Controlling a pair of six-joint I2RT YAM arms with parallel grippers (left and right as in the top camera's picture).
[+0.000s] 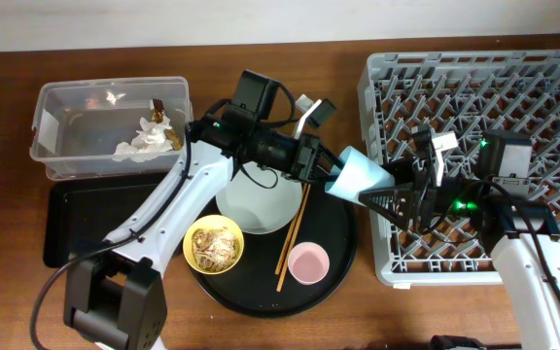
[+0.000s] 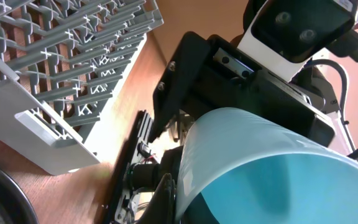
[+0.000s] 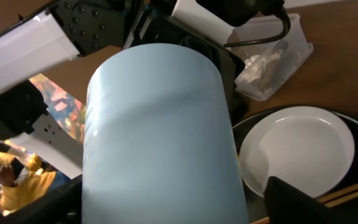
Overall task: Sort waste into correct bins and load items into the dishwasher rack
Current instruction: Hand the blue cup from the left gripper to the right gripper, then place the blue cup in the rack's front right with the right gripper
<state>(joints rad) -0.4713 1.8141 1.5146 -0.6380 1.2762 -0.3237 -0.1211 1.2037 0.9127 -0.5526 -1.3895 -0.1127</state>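
The cup [image 3: 160, 137] fills the middle. Right of it lies the plate [image 3: 303, 149], with chopsticks [image 3: 353, 188] at the plate's lower edge. Up-right of the cup, the tub [image 3: 294, 46] holds tissues [image 3: 263, 62].

Robot test bench, wooden table [image 1: 3, 301], grey dishwasher rack [image 1: 542, 107]

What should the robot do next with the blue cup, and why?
Probably shut the right end effector on the light-blue cup: the left end effector holds it out beside the dishwasher rack, and the right one sits at its other end.

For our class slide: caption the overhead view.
Left tool and right tool meet at a light-blue cup between round black tray and dishwasher rack.
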